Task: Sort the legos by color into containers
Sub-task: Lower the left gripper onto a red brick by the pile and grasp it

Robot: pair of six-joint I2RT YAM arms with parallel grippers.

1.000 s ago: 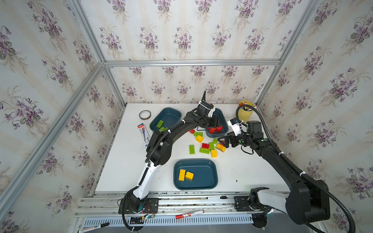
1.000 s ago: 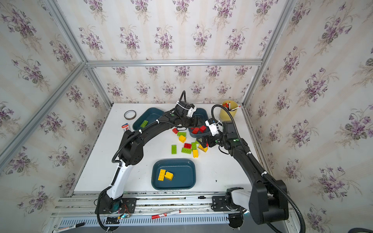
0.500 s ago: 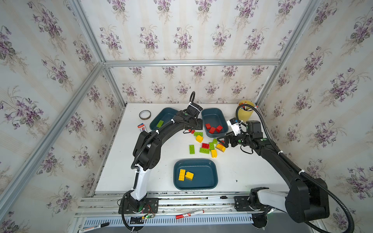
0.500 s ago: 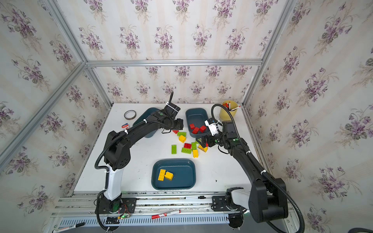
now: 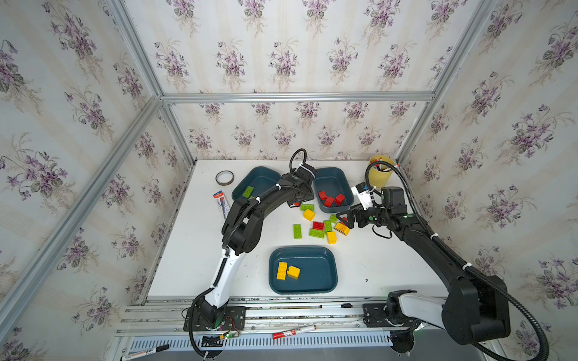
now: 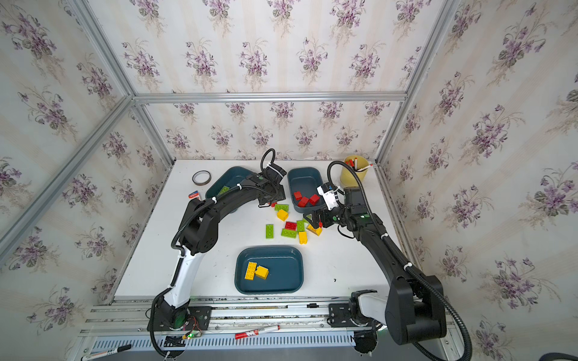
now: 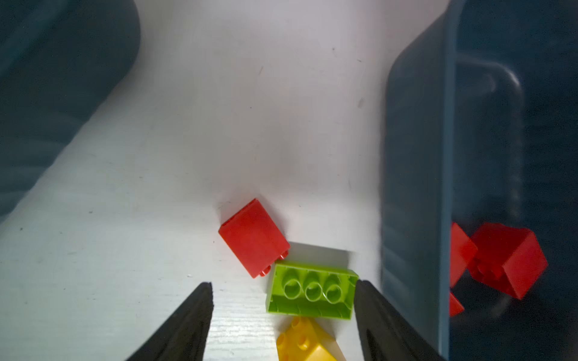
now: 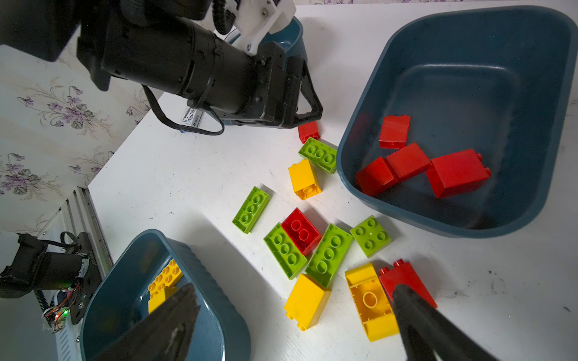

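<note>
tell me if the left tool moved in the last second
Yes. The left tool moved left off the red-brick tray, down to the table beside it.

On my desk (image 5: 194,250) the near tray (image 5: 316,268) (shallow, dark teal, round-cornered) holds two yellow bricks (image 5: 287,270), touching. The far right tray (image 5: 333,181) holds a clump of red bricks (image 5: 329,200), tumbled on their sides; the far left tray (image 5: 262,179) holds lime bricks (image 5: 248,191). Between the trays lies a loose scatter (image 5: 316,233) — lime, yellow and red bricks, several touching.
</note>
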